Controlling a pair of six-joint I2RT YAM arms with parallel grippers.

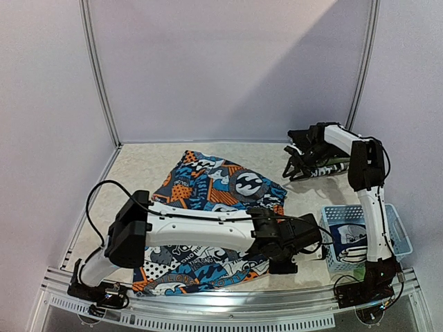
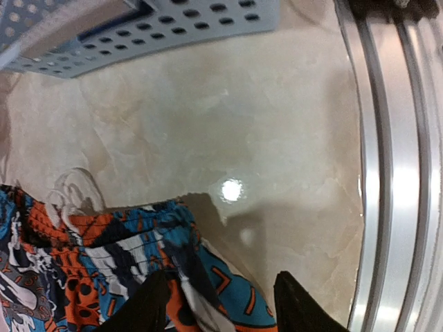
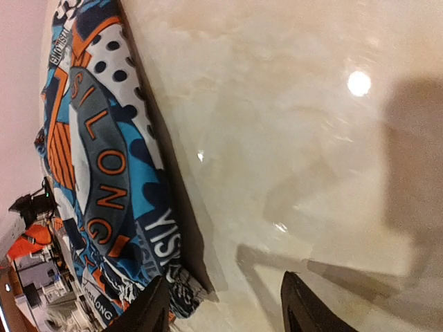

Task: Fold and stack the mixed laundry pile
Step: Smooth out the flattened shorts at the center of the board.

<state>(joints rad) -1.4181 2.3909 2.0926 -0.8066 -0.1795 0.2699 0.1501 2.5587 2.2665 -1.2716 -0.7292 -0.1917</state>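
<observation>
Garment: orange-blue-white cartoon-print fabric piece (image 1: pixel 214 187) lies spread out mid-table on the pale marbled table (image 2: pixel 277 124). The pale blue perforated plastic basket (image 1: pixel 398 232) sits apart on its right.

Left end effector (image 2: pixel 221 280) is released and low at the garment's waistband end, near the white drawstring (image 2: pixel 73 190). Cloth edge sits against one finger and partly in the gap; the other finger is over bare table. Nothing pinched.

Right end effector (image 3: pixel 225 278) is also released, over bare table just beside the garment's far right corner, gripping nothing.

My read: the step is taking two edge corners for the first fold. To do it well:
- Shift left inward so both fingers straddle the edge, go down until the tips meet the table, then clench. Take the full edge thickness, not a bunched lump.
- Move right sideways onto its corner the same way.
- Lift both together at equal height and keep the edge taut, else the fold goes skewed.
- Watch left arm clearance to the basket.
</observation>
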